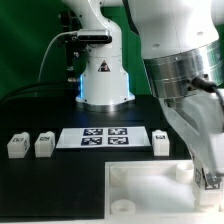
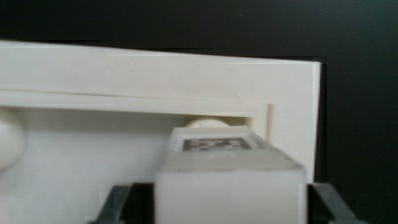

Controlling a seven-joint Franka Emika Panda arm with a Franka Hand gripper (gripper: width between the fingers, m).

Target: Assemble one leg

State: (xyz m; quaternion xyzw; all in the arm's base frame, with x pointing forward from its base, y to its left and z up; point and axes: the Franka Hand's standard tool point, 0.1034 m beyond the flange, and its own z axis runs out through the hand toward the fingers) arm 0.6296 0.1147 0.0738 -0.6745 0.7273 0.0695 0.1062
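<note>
In the wrist view my gripper [image 2: 226,203] is shut on a leg [image 2: 224,168], a white block whose tagged face points at the camera. Dark fingers [image 2: 128,200] flank it on both sides. The leg's far end sits at a round corner socket [image 2: 210,124] of the large white panel [image 2: 160,85]. In the exterior view my gripper [image 1: 208,180] is low over the panel's [image 1: 140,190] corner on the exterior view's right, and the held leg is partly visible below the gripper. Three more legs lie on the table: two at the exterior view's left [image 1: 17,145] [image 1: 43,144] and one [image 1: 160,142] near the arm.
The marker board [image 1: 103,136] lies flat behind the panel. The arm's white base [image 1: 104,78] stands at the back. The table top is black.
</note>
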